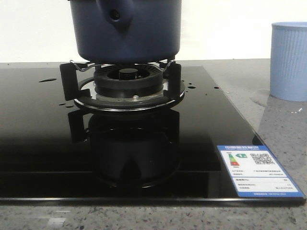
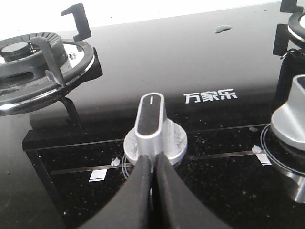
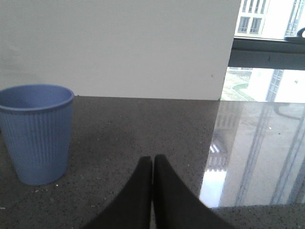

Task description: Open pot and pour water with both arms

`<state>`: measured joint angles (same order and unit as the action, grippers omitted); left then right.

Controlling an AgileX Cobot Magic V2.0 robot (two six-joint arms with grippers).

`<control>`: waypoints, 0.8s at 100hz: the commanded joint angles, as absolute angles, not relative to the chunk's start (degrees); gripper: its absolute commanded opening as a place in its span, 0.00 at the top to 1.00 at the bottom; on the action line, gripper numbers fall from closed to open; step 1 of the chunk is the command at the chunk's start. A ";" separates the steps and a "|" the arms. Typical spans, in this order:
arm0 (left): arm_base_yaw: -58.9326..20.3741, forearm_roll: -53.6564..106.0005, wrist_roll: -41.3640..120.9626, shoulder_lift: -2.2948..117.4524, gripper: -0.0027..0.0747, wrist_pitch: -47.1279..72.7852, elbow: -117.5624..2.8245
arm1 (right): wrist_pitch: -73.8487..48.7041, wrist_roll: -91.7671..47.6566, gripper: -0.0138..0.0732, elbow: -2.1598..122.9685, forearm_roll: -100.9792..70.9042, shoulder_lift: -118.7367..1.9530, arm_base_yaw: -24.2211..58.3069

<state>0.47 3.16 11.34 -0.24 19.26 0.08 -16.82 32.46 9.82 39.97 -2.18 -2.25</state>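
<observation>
In the front view, the pot (image 1: 125, 28) sat on the wire supports of the burner (image 1: 127, 81), its handle stub (image 1: 116, 14) with the small hole turned toward the camera. Its top was cut off by the frame, so whether a lid was on could not be told. The black glass cooktop (image 1: 43, 139) carried a few drops of water, and the pale blue ribbed cup (image 1: 289, 60) stood off the glass on the speckled counter (image 1: 283, 129). Neither arm showed here.

In the left wrist view, the left gripper (image 2: 153, 164) had its fingers pressed together with nothing between them. Their tips sat just short of a silver control knob (image 2: 153, 129); contact could not be judged. Beyond the fingers and to one side lay a second, bare burner (image 2: 33, 57); the pot was out of view.

In the right wrist view, the right gripper (image 3: 152, 164) was likewise closed on nothing, hovering over the counter. The cup stood ahead of the fingertips and off to the side, well apart from them.

By its size the pot looked rigid and probably heavy, more so if filled, and its matte wall offered little to pinch. The tapered stub seemed the natural hold, though it could slip or twist under a full load, so a second grip would likely help.
</observation>
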 commanded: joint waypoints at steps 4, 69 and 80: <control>0.49 3.94 10.78 -1.76 0.99 17.39 1.91 | -13.64 27.97 0.89 8.97 32.00 -2.99 -2.16; 0.49 3.94 10.78 -1.76 0.99 17.39 1.91 | -14.83 12.87 0.89 -2.10 10.35 1.59 -2.28; 0.49 3.94 10.78 -1.76 0.99 17.39 1.91 | -17.24 12.87 0.89 -2.10 10.35 1.59 -2.28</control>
